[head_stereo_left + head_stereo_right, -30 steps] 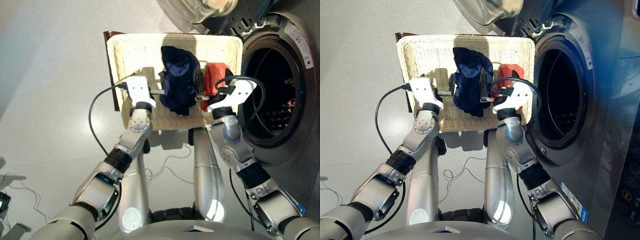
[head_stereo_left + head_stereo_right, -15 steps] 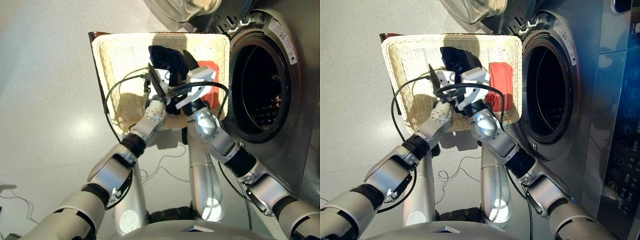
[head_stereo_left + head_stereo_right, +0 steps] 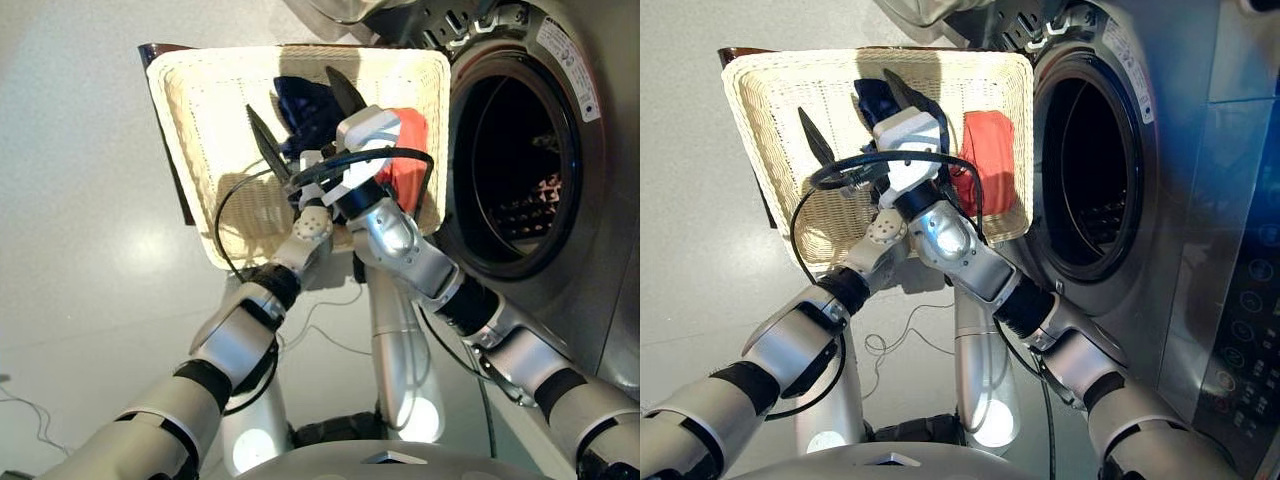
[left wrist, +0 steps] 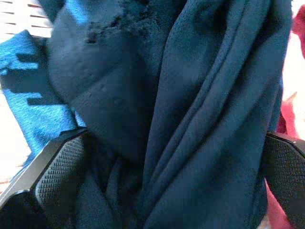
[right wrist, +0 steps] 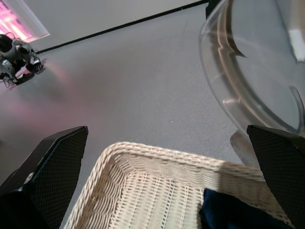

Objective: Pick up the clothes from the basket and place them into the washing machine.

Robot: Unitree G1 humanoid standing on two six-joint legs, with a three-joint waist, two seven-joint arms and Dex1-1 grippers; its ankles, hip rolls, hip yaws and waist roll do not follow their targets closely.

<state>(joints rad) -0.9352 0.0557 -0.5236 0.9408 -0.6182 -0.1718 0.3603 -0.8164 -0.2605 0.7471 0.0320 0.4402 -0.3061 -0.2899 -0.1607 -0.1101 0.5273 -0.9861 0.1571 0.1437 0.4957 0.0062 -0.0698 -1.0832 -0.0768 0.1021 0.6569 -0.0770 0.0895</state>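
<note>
The cream wicker basket [image 3: 200, 110] stands in front of the washing machine [image 3: 520, 170], whose porthole is open. A navy garment [image 3: 300, 100] lies in the basket's middle, and a coral red one [image 3: 408, 165] lies by its right wall. No black garment can be told apart. My left gripper [image 4: 176, 138] is open, its fingers [image 4: 62, 171] spread wide around the navy cloth. My right gripper [image 5: 167, 129] is open and empty. It hovers above the navy garment, crossed over the left wrist, and faces the basket's far rim [image 5: 157, 155].
The machine's glass door [image 5: 257, 62] hangs open beyond the basket's far right corner. Black cables [image 3: 350, 165] loop over both wrists. A dark stand edge [image 3: 180, 180] shows under the basket's left side. Grey floor surrounds the basket.
Both grippers left the navy garment's sides and turned inward. The left one closed in on the navy cloth; the right arm swung left over it. The camera has shifted too.
</note>
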